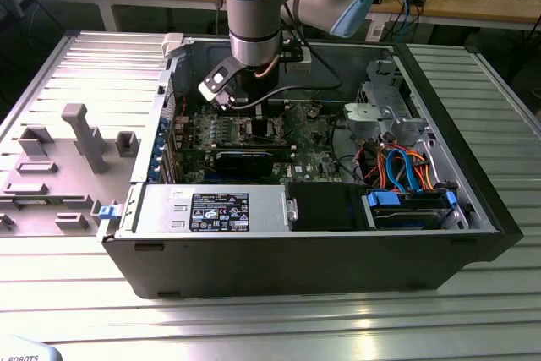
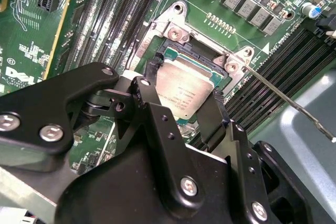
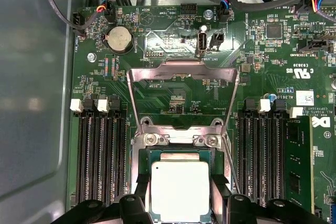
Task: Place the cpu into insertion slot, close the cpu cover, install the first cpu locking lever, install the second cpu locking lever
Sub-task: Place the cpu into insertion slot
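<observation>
Your gripper (image 3: pixel 181 188) clamps the cpu (image 3: pixel 180 195) by opposite edges over the insertion slot (image 3: pixel 178 154); seat it level, square to the rim; the cpu cover (image 3: pixel 181 72) stands raised.

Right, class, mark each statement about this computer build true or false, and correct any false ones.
1. The cpu cover stands raised open. True.
2. The cpu lies on the table outside the machine. False: it is at the insertion slot, with the tool over it.
3. Memory slots run along both sides of the insertion slot. True.
4. The computer case is closed up. False: it is open, and the arm reaches down inside.
</observation>
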